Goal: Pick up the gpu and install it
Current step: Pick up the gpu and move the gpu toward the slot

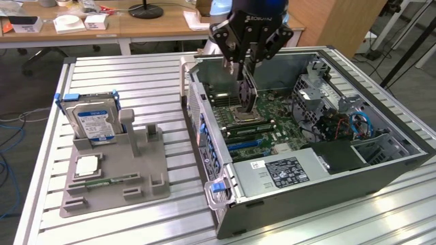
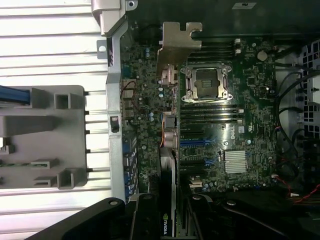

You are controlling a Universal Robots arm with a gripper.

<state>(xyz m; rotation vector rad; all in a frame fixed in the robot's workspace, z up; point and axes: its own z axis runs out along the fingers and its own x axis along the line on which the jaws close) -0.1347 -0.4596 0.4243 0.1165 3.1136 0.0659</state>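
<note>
Dark, near-black and thin, the gpu (image 1: 246, 94) hangs edge-down from the gripper (image 1: 244, 65) over the green motherboard (image 1: 269, 115) inside the open metal case (image 1: 320, 176); the fingers pinch its upper edge, one on each flat face; the wrist view has the gpu (image 2: 169, 150) edge-on, running out from between them towards its silvery folded bracket (image 2: 176, 47). It sits above the board beside the CPU socket (image 2: 206, 82); whether its lower edge touches anything is hidden. I judge it light and stiff but fragile; bare solder and small parts dislike squeezing, and the smooth faces could slip in a loose pinch, so a hold near the middle of the long edge, clear of the connector, suits it. Off to the exterior view's left, a grey moulded holder (image 1: 116, 173) carries a silver hard drive (image 1: 95, 122) on the ribbed aluminium table (image 1: 122, 76).
</note>
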